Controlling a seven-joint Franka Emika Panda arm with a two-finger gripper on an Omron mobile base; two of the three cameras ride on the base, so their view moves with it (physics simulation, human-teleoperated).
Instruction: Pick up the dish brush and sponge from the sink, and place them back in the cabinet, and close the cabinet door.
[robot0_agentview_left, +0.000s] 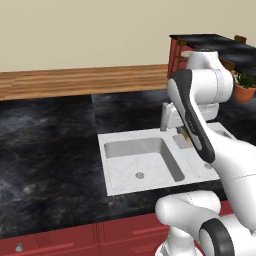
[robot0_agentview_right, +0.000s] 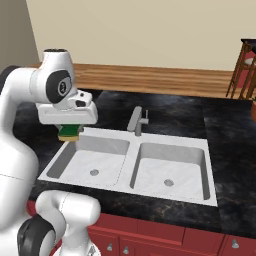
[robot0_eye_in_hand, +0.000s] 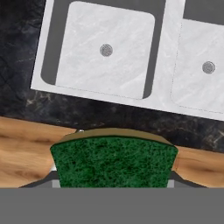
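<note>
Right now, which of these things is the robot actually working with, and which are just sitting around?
Part of the job:
- sponge, held in the gripper, raised above the counter
- sink, both basins empty

Just lying about:
- faucet
- potted plant
- red drawers

1. White, glossy shells cover the arm (robot0_agentview_left: 220, 150), each link rounded and thick like moulded plastic.
2. A dark grey band runs lengthwise down the forearm link, narrow and slightly curved, edged in white.
3. There's a round dark joint cap at the wrist in the right base view, with a small pale mark on its face, too small to read.
4. The top of that wrist column ends in a flat dark ring.
5. The hand block (robot0_agentview_right: 67, 112) is a boxy white housing with a dark patch at its front corner.
6. Down low, fat white elbows with black ring seams at the base joints.
</note>
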